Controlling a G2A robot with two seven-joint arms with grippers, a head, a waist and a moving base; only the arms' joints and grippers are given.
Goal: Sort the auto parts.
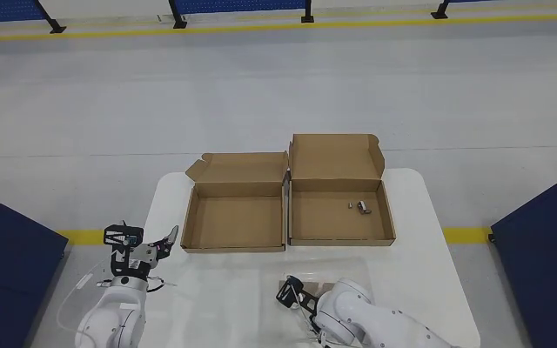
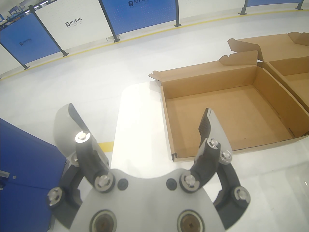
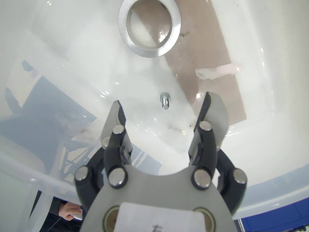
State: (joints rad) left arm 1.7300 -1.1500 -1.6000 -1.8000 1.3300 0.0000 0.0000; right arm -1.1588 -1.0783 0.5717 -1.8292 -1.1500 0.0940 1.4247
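Observation:
My right gripper hangs open inside a clear plastic bin, with a small steel bolt lying on the bin floor between its fingertips, untouched. Farther off in the bin lie a metal ring and a pale translucent plastic piece. In the top view this gripper is at the table's near middle. My left gripper is open and holds nothing, raised near the table's left edge, short of the left cardboard box.
Two open cardboard boxes stand side by side at the table's far half. The left box has a bare floor. The right box holds two small metal parts. Blue and white partitions stand across the floor behind.

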